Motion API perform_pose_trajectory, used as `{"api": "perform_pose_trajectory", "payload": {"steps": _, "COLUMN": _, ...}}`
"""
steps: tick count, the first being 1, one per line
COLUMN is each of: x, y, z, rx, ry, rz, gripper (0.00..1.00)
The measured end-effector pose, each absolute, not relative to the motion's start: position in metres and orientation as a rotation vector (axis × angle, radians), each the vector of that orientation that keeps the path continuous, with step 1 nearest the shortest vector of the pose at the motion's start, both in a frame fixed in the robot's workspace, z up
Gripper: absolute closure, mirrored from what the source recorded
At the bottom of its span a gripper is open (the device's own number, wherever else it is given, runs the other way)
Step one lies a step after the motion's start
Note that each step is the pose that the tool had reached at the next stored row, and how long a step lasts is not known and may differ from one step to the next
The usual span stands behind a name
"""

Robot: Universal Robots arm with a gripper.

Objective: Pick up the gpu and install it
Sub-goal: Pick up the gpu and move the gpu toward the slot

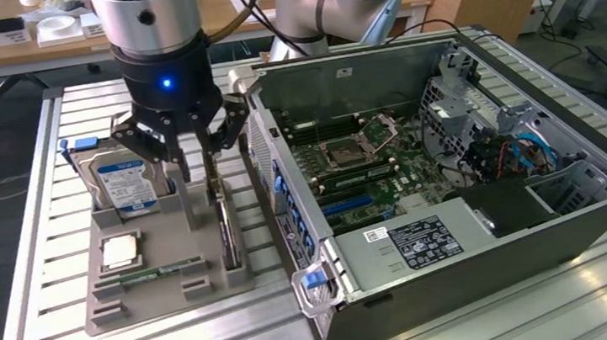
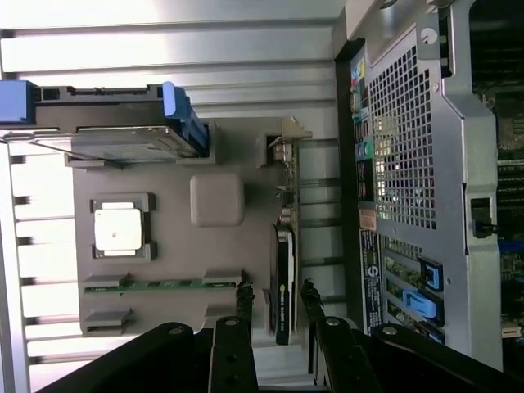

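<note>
Black fingers (image 2: 230, 352) of the hand (image 2: 277, 301) stood spread, flanking the gpu (image 2: 282, 278), which stood on edge in a gray holder (image 2: 164, 246) on the tabletop (image 1: 41, 248) beside the open computer case (image 1: 492, 243).

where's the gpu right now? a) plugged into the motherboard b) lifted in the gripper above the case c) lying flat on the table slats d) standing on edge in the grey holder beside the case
d: the gpu stands on edge in a slot of the grey holder beside the computer case, with the open gripper just above it and not closed on it.
</note>
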State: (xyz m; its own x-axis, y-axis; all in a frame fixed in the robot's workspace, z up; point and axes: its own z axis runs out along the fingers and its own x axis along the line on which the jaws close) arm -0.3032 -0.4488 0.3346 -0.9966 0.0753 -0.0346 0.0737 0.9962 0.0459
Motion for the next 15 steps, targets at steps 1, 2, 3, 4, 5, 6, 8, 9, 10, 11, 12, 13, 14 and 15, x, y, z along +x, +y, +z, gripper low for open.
{"api": "perform_pose_trajectory", "payload": {"steps": 1, "x": -0.3027, "y": -0.4487, "z": 0.3339, "rx": 0.116, "ry": 3.102, "rz": 0.069, "gripper": 0.64}}
{"api": "perform_pose_trajectory", "payload": {"steps": 2, "x": -0.3022, "y": -0.4487, "z": 0.3332, "rx": 0.116, "ry": 3.102, "rz": 0.069, "gripper": 0.64}}
{"api": "perform_pose_trajectory", "payload": {"steps": 3, "x": -0.3017, "y": -0.4488, "z": 0.3327, "rx": 0.116, "ry": 3.102, "rz": 0.069, "gripper": 0.64}}
{"api": "perform_pose_trajectory", "payload": {"steps": 4, "x": -0.3012, "y": -0.4488, "z": 0.3323, "rx": 0.116, "ry": 3.102, "rz": 0.069, "gripper": 0.64}}
{"api": "perform_pose_trajectory", "payload": {"steps": 5, "x": -0.3010, "y": -0.4488, "z": 0.3321, "rx": 0.116, "ry": 3.102, "rz": 0.069, "gripper": 0.64}}
{"api": "perform_pose_trajectory", "payload": {"steps": 6, "x": -0.3011, "y": -0.4488, "z": 0.3322, "rx": 0.116, "ry": 3.102, "rz": 0.069, "gripper": 0.64}}
{"api": "perform_pose_trajectory", "payload": {"steps": 8, "x": -0.3010, "y": -0.4488, "z": 0.3322, "rx": 0.116, "ry": 3.102, "rz": 0.069, "gripper": 0.64}}
{"api": "perform_pose_trajectory", "payload": {"steps": 9, "x": -0.3009, "y": -0.4488, "z": 0.3320, "rx": 0.116, "ry": 3.102, "rz": 0.069, "gripper": 0.64}}
{"api": "perform_pose_trajectory", "payload": {"steps": 10, "x": -0.3009, "y": -0.4488, "z": 0.3313, "rx": 0.116, "ry": 3.102, "rz": 0.069, "gripper": 0.64}}
{"api": "perform_pose_trajectory", "payload": {"steps": 11, "x": -0.3009, "y": -0.4488, "z": 0.3302, "rx": 0.116, "ry": 3.102, "rz": 0.069, "gripper": 0.64}}
{"api": "perform_pose_trajectory", "payload": {"steps": 12, "x": -0.3008, "y": -0.4488, "z": 0.3287, "rx": 0.116, "ry": 3.102, "rz": 0.069, "gripper": 0.64}}
{"api": "perform_pose_trajectory", "payload": {"steps": 13, "x": -0.3006, "y": -0.4488, "z": 0.3270, "rx": 0.116, "ry": 3.102, "rz": 0.069, "gripper": 0.64}}
{"api": "perform_pose_trajectory", "payload": {"steps": 14, "x": -0.3004, "y": -0.4488, "z": 0.3255, "rx": 0.116, "ry": 3.102, "rz": 0.069, "gripper": 0.64}}
{"api": "perform_pose_trajectory", "payload": {"steps": 15, "x": -0.3001, "y": -0.4488, "z": 0.3241, "rx": 0.116, "ry": 3.102, "rz": 0.069, "gripper": 0.64}}
